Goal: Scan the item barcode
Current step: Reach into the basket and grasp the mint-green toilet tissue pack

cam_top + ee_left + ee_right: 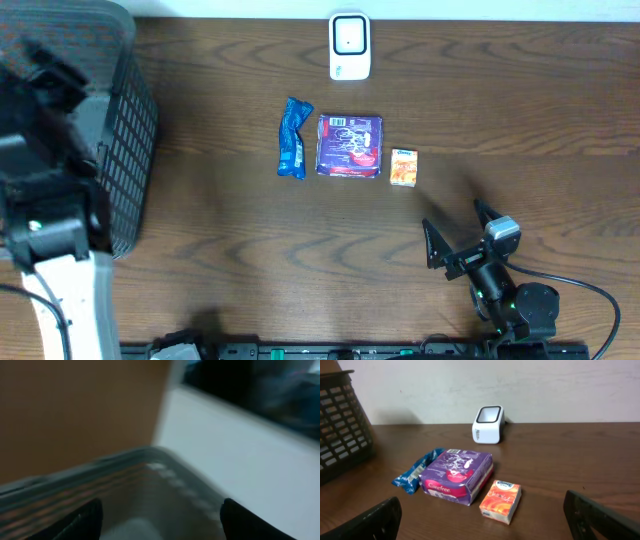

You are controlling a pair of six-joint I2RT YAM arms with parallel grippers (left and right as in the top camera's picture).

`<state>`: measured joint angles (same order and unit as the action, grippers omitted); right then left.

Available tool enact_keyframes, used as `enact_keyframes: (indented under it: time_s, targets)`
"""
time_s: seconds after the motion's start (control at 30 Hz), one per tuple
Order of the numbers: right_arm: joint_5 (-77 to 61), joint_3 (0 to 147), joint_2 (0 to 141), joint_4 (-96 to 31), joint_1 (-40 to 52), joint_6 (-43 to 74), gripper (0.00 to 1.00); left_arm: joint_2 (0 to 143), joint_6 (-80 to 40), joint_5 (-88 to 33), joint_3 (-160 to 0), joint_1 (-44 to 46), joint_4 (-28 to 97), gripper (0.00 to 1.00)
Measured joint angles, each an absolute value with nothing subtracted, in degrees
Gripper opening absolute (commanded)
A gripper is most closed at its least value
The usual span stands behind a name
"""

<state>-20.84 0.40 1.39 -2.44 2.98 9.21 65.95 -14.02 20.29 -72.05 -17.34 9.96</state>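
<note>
Clearly the right gripper (454,218), jaws wide and empty, is nearer: the orange tissue pack (403,167) lies at its eleven o'clock, long axis twelve-to-six; the left gripper (161,506) gapes over the basket (135,120).

**Dark wood under a pale wall**

Tabletop (250,260): dark brown wood with a low sheen, grain running left to right. Its far edge meets a plain off-white wall (560,385), matte. In the right wrist view a soft grey shadow lies on the wall's left part. Light is even and diffuse, and shadows on the wood are faint. A black strip (350,351) runs along the near edge. The left wrist view is blurred, showing brown and white areas.
</note>
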Motion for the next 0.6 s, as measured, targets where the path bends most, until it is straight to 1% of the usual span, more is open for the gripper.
enact_keyframes:
  time_s: [0.13, 0.27, 0.3, 0.4, 0.47, 0.6]
  targets:
    - [-20.9, 0.4, 1.4, -2.5, 3.0, 9.2, 0.99, 72.6, -11.8, 21.6, -72.1, -26.3, 15.7, 0.75]
    - [-20.9, 0.4, 1.4, -2.5, 3.0, 9.2, 0.99, 81.7, -9.7, 22.5, -72.0, -32.6, 24.5, 0.75]
    - [-20.9, 0.4, 1.4, -2.5, 3.0, 9.2, 0.99, 84.1, -9.2, 22.6, -72.0, -33.7, 26.6, 0.72]
    - [-20.9, 0.4, 1.4, -2.5, 3.0, 9.2, 0.99, 89.8, -8.7, 22.7, -72.0, -35.4, 30.3, 0.63]
    - [-20.9, 0.4, 1.4, -2.4, 3.0, 9.2, 0.99, 93.3, -8.4, 22.7, -72.0, -35.8, 33.7, 0.63]
    - [-20.9, 0.4, 1.4, -2.5, 3.0, 9.2, 0.99, 98.6, -8.3, 22.7, -71.9, -35.8, 34.9, 0.63]
